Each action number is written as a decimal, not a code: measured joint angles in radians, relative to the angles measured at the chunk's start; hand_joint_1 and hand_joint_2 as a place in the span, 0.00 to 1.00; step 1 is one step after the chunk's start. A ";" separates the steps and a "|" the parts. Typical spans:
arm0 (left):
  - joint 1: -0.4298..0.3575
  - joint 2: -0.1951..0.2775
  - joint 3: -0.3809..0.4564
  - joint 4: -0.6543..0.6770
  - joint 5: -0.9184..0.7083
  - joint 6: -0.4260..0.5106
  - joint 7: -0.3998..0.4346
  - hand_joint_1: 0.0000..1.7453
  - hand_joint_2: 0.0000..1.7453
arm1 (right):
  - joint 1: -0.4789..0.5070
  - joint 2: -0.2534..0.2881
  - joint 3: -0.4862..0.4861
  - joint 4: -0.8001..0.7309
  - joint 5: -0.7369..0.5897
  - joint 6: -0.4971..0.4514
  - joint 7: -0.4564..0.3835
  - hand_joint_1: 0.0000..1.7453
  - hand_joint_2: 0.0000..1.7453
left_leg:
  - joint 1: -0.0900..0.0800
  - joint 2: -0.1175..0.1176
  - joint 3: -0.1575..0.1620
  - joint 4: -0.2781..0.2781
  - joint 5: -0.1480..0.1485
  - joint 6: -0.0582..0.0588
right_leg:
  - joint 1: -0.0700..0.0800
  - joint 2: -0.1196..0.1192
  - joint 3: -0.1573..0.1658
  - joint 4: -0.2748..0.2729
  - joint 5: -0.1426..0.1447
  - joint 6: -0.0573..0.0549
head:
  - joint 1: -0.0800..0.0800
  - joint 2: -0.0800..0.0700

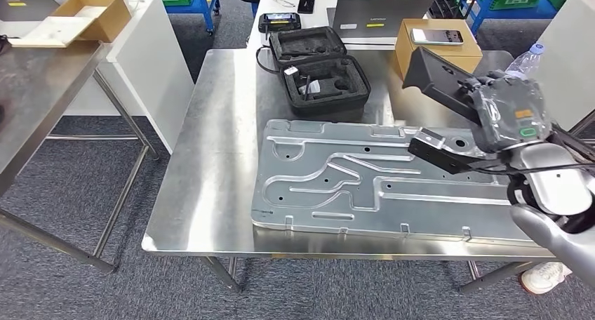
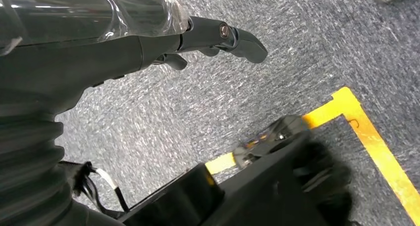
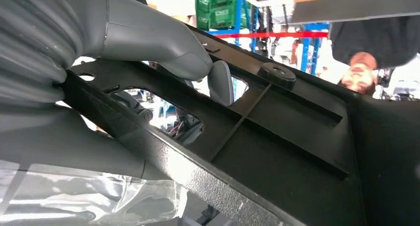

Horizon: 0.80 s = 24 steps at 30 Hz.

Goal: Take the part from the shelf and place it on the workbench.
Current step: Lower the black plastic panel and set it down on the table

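The black plastic part (image 1: 438, 78) is up in the air over the 2 o'clock corner of the surface (image 1: 217, 158), not touching it. The right hand (image 1: 509, 113) has it: in the right wrist view the grey thumb (image 3: 148, 40) presses down on the part's upper face next to a cutout, while the rest of the hand sits underneath, so the part (image 3: 292, 137) is clamped between them. It's a flat ribbed panel with a round rubber-looking bump (image 3: 276, 73) on it.

Left hand (image 2: 163, 37) is hanging down over grey carpet with a yellow tape line (image 2: 366, 137) on it. Nothing in it, dark fingers (image 2: 237, 37) stretched out fairly straight.

Right under the held part, taking up the 4 o'clock half of the surface, lies a big stamped metal sheet (image 1: 365, 180) with grooves and holes. At about 12 o'clock there's an open black foam-lined case (image 1: 319, 71), and toward 1 o'clock a cardboard box (image 1: 435, 46) with a phone (image 1: 436, 36) lying on top, right behind the part. A laptop (image 1: 375, 15) sits further back. A clear bottle (image 1: 526, 57) stands at the far 2 o'clock edge. There's a person across the room in the right wrist view.
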<state>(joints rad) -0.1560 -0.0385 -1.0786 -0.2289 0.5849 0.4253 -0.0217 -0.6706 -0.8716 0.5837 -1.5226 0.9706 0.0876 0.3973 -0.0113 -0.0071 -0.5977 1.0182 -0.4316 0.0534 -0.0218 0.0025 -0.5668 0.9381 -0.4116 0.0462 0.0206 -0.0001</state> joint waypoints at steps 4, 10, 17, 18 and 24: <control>-0.001 -0.001 -0.007 0.000 -0.007 0.000 0.010 0.00 1.00 | -0.057 0.074 0.044 0.062 0.005 -0.019 -0.017 1.00 1.00 | -0.005 -0.001 0.026 -0.069 0.024 0.015 | 0.000 0.002 -0.003 -0.002 0.000 0.020 | 0.001 0.000; -0.005 -0.001 -0.019 0.000 -0.017 -0.005 0.020 0.00 1.00 | -0.121 0.183 0.119 0.143 0.012 -0.034 -0.037 1.00 1.00 | -0.004 -0.001 0.034 -0.080 0.032 0.037 | -0.002 -0.001 -0.133 0.272 -0.125 0.034 | 0.006 0.000; -0.014 -0.001 -0.030 0.000 -0.025 -0.007 0.028 0.00 1.00 | -0.204 0.305 0.208 0.229 0.027 -0.032 -0.044 1.00 1.00 | -0.012 -0.006 0.037 -0.076 0.025 0.029 | 0.007 0.000 -0.017 0.011 0.012 0.017 | 0.006 0.000; -0.015 -0.001 -0.030 0.000 -0.025 -0.007 0.028 0.00 1.00 | -0.214 0.320 0.218 0.241 0.027 -0.032 -0.045 1.00 1.00 | -0.012 -0.007 0.035 -0.076 0.025 0.025 | 0.011 0.000 -0.013 0.000 0.010 0.013 | 0.005 0.000; -0.016 -0.001 -0.031 0.000 -0.028 -0.007 0.028 0.00 1.00 | -0.253 0.379 0.260 0.292 0.024 -0.043 -0.050 0.00 0.00 | 0.000 -0.004 -0.062 0.122 -0.076 -0.008 | 0.006 -0.003 -0.012 -0.008 0.015 -0.009 | 0.002 0.000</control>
<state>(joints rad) -0.1721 -0.0398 -1.1092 -0.2289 0.5572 0.4181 0.0064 -0.9231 -0.4924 0.8436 -1.2304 0.9942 0.0445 0.3472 -0.0116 -0.0110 -0.6599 1.1404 -0.5078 0.0459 -0.0158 -0.0006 -0.5788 0.9302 -0.3962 0.0373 0.0224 0.0000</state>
